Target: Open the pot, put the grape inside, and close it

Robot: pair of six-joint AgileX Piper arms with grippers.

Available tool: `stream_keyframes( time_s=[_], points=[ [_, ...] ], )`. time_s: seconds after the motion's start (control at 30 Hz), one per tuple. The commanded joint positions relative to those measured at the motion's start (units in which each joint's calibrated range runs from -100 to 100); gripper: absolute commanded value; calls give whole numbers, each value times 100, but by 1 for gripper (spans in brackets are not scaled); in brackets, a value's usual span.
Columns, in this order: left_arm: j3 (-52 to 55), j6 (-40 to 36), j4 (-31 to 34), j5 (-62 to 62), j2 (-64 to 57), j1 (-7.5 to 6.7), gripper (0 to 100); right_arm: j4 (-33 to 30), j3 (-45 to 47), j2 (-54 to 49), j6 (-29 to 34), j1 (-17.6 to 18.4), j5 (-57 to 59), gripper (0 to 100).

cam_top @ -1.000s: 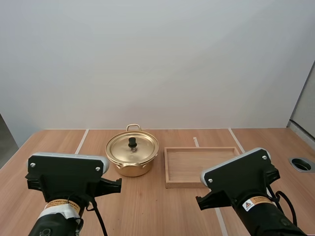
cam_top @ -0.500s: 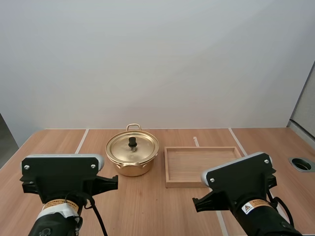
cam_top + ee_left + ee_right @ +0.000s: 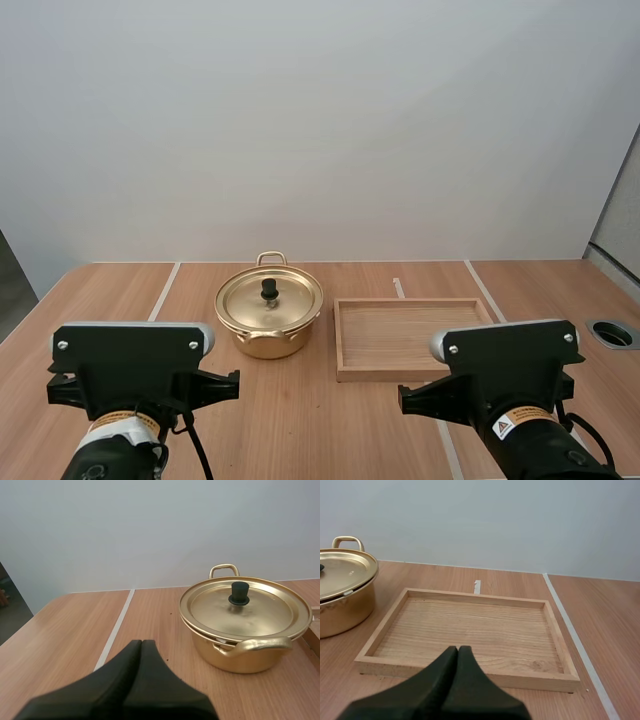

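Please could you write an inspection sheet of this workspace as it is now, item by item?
Surface: wooden table with white lines.
Job's things: gold pot, its lid on.
Clutter: only a wooden tray beside the pot, not touching it.
Grippers: left gripper shut, pointing past the pot's left side; right gripper shut, pointing toward the tray.
Cables: nothing seen loose on the table.
Surroundings: plain pale wall; round hole in the table at the right.

Wall (image 3: 320,130): plain pale grey, behind the far edge.
Surface (image 3: 300,400): light wood, pale lines (image 3: 165,287) running near to far.
Right edge: round dark hole (image 3: 612,334) in the wood.
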Motion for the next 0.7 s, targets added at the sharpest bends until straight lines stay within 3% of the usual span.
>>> stream_keyframes(
  time_s=[0.0,0.67],
  points=[
    [8,1,-93,-71,-41,8,0,-71,0,-42,55,6,-77,0],
    [8,1,-93,-71,-41,8,0,-71,0,-42,55,6,-44,0]
  ],
)
